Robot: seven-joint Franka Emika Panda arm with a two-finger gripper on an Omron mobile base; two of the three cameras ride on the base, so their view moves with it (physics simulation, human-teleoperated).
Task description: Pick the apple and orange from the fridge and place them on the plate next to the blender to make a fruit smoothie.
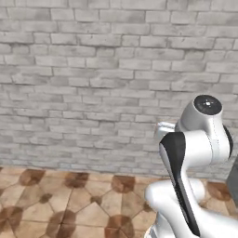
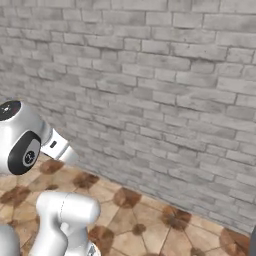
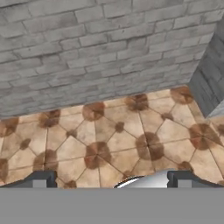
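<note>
**Honestly, nothing but wall and floor right now**

So going left to right: on the left there's the grey brick wall (image 1: 93,69) running across the whole back, with the brown-and-tan tiled floor (image 1: 60,204) below it. The white arm (image 1: 195,153) rises in the lower right of the left base view, folded up and not reaching for anything. From the hand camera, the hand (image 3: 112,179) is wide open and empty, its two dark tips well apart, looking down at bare tile. Over on the far right of that shot a grey slab (image 3: 210,83) juts out from the wall. Might be the side of the fridge or some cabinet, I really can't tell from this angle.

As for the apple, orange, plate and blender, I can't place any of them from these shots, so where they sit is anyone's guess.

My read: this is the very start, the go-find-the-fridge step, with no fruit picked yet. The next move probably calls for the base to drive or turn, likely toward that grey thing on the right, until the fridge shelves come into view.
</note>
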